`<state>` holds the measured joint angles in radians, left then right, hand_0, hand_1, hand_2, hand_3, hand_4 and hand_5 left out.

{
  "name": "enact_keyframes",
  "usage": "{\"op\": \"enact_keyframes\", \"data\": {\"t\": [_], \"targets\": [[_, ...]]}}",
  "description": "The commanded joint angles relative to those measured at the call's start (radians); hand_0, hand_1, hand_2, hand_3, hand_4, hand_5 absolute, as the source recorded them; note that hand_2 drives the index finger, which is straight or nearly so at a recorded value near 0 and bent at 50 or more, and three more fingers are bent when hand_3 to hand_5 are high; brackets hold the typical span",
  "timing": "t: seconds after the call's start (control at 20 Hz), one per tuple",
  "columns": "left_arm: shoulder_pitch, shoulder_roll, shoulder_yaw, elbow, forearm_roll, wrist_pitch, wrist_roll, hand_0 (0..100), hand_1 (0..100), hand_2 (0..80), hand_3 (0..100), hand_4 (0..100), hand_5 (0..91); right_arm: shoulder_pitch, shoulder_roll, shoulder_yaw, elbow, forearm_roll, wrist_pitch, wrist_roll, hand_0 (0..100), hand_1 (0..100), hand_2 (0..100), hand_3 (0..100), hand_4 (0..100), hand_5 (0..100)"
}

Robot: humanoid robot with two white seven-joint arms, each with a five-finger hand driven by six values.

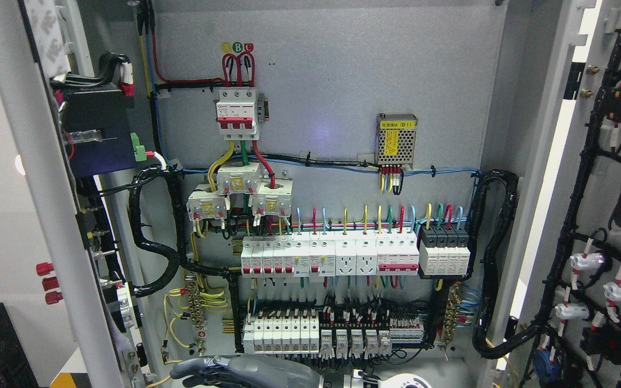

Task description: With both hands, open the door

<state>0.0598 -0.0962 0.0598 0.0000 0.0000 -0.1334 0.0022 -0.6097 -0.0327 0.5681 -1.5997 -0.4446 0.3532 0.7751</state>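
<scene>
Two doors swung wide: left door (46, 215), right door (601, 215). One robot hand (235, 372) low at bottom edge, fingers relaxed, gripping nothing, the right one. Risk: fingers snag wiring (202, 302) or bump breakers (281, 334) just above if raised.

Only a small part of the robot shows, along the bottom edge. A hand (235, 371) has a smooth, matte grey shell with rounded, moulded contours. Its fingers (194, 368) are grey and segmented, with darker seams at the joints. Behind it sits a wrist section (397, 380) in glossy white with a black ring and a dark band. It belongs to the right arm.
</scene>
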Motion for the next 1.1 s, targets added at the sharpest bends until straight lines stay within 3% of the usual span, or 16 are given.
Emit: {"op": "enact_keyframes", "data": {"t": [0.0,0.6,1.05], "targets": [[0.0,0.0,0.0,0.0,-0.014,0.0,-0.001,0,0,0.0,0,0,0.0,0.001,0.059,0.056,-0.012,0.001,0.003,0.001,19,0,0,0,0,0],[0.0,0.001,0.0,0.0,-0.014,0.0,-0.001,0,0,0.0,0,0,0.0,0.002,0.131,0.067,-0.011,0.0,0.004,-0.002,19,0,0,0,0,0],[0.0,0.001,0.0,0.002,-0.014,0.0,-0.001,0,0,0.0,0,0,0.0,0.002,0.163,0.073,-0.006,0.003,0.032,-0.002,19,0,0,0,0,0]]}}
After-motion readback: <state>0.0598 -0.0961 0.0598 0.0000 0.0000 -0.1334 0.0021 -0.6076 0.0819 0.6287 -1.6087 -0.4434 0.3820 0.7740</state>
